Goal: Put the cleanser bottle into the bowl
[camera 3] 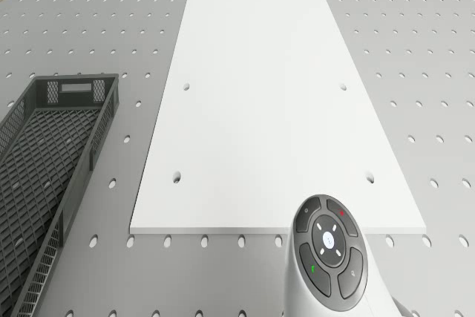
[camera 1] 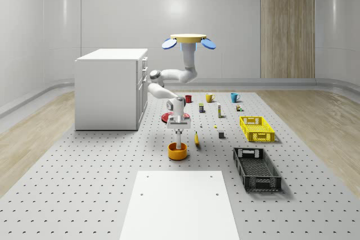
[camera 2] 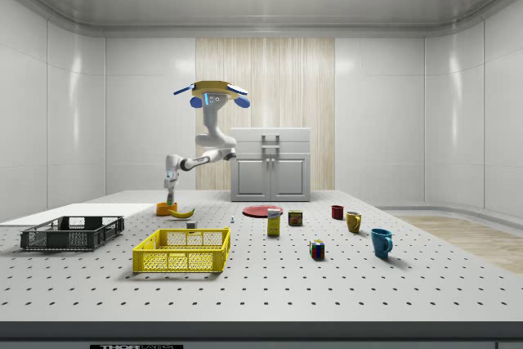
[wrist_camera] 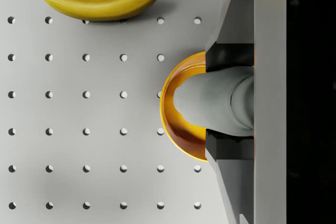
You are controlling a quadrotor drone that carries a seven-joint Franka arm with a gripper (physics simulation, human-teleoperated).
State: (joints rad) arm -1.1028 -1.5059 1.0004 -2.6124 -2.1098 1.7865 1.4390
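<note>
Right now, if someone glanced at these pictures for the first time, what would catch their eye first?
Probably the drone hovering above the perforated table near the white cabinet, its arm bent down so the gripper holds the cleanser bottle upright right over the orange bowl. Next, the banana lying beside the bowl, and the yellow crate and black crate toward the whole-scene view's right.
</note>
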